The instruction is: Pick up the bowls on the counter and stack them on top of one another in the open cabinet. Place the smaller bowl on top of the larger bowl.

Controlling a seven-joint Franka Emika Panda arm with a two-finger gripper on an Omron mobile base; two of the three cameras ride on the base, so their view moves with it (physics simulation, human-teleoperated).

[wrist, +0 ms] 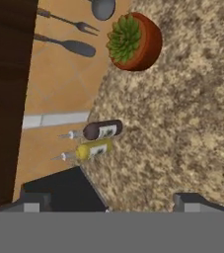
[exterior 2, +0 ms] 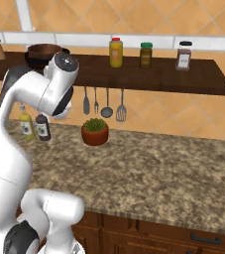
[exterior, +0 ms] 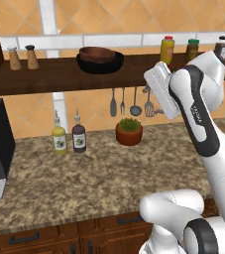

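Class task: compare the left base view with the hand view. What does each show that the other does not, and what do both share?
Left base view alone: the smaller bowl nested in the larger bowl on the open cabinet, the salt and pepper shakers, and the drawers.

Hand view alone: the gripper, jaws apart and holding nothing.

Both: the potted plant, the two bottles, the hanging utensils and the counter.

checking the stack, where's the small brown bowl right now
The small brown bowl sits inside the black bowl on the wooden wall shelf, left part in the left base view, right of the two shakers and above the hanging utensils.
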